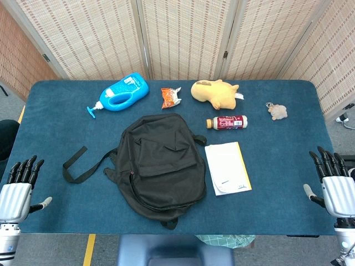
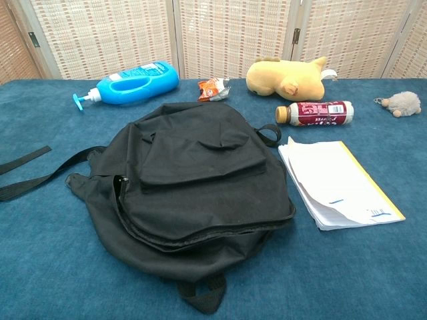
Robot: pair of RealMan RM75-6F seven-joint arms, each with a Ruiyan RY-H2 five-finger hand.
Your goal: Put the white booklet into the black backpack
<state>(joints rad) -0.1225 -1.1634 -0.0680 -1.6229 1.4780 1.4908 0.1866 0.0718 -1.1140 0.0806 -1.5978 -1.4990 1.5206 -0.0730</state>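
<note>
The black backpack (image 1: 158, 160) (image 2: 190, 183) lies flat in the middle of the blue table, its zipper open as far as I can see. The white booklet (image 1: 227, 168) (image 2: 337, 181), with a yellow edge, lies just to the right of the backpack. My left hand (image 1: 19, 185) hovers at the table's near left corner, fingers apart and empty. My right hand (image 1: 333, 180) hovers at the near right corner, also open and empty. Neither hand shows in the chest view.
Along the back lie a blue pump bottle (image 1: 119, 92), a snack packet (image 1: 170, 97), a yellow plush toy (image 1: 213, 92), a small drink bottle (image 1: 227, 122) and a fuzzy keychain (image 1: 277, 111). A backpack strap (image 1: 77, 166) trails left.
</note>
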